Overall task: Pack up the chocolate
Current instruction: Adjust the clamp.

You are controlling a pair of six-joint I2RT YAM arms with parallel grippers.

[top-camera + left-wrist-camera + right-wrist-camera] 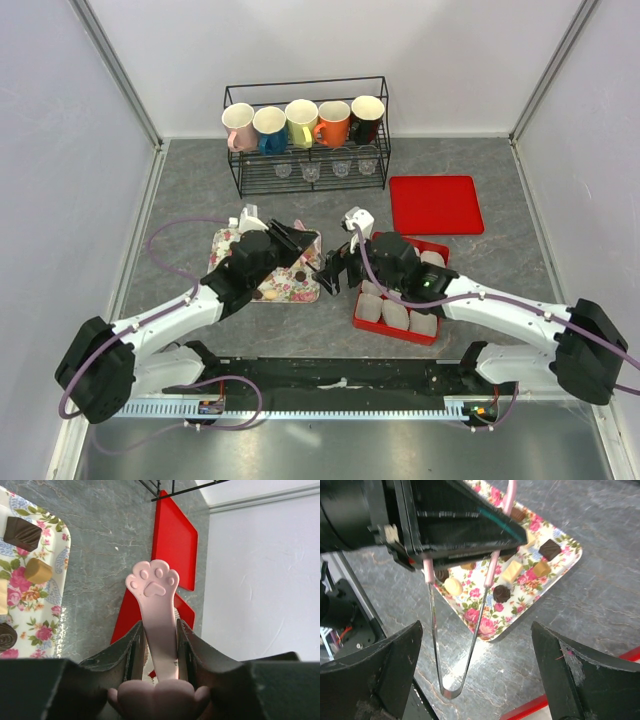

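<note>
**Left jaws:** drawn in narrow and clamped across the pink paw-tipped silicone tongs (160, 630). One paw tip (151, 582) projects beyond the fingertips. The bare metal spring bend (451, 692) points away, toward the right jaws.

**Right jaws:** spread to full width, gripping nothing. Set well clear on either side of that metal bend, not touching it.

**Step in hand (judged):** tool secured on the left side; picking not yet begun.

**Task items:** small dark, tan and cream chocolates (501, 593) lie below and just beyond the left jaws on the flower-printed rectangular tray (487, 627). None between the tong arms.

**Destination:** red rectangular box of white crinkled paper cups (392, 333), behind the right jaws under that arm.

**Next move (judged):**
- Right jaws closed on the bend.
- Tongs swung so the paw tips face down over a single piece.
- Left jaws opened, leaving the tool to the right jaws.

**Hidden or unclear:**
- Contents of the cups too small to read from above.
- Part of the tray covered by the left arm.
- Second pink lobed form at the root of the left jaws, identity uncertain.
- Evenness of the grip on both tong arms not determinable.
</note>
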